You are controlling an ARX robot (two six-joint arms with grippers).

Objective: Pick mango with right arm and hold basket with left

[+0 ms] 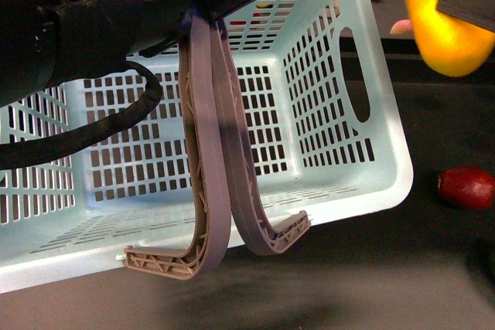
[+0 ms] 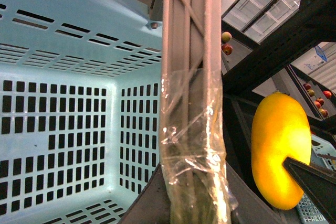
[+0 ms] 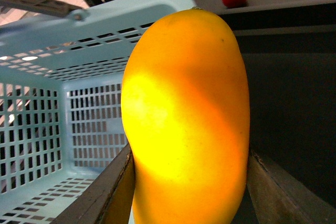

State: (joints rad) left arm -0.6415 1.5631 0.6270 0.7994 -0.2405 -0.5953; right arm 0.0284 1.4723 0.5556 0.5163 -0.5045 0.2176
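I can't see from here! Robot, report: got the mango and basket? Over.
Left gripper shut on taupe ribbed handles of light aqua slotted plastic basket. Right gripper shut on smooth yellow-orange mango, aloft. Nothing between them.

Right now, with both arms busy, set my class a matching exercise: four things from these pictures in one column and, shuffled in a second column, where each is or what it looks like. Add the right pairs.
Column 1
1. mango
2. basket handles
3. dark red fruit
4. basket

Column 2
A. lying on the dark surface, right of the basket
B. light aqua, slotted walls
C. clamped in the left pincer
D. gripped by the right pincer

Pairs: 1-D, 2-C, 3-A, 4-B.
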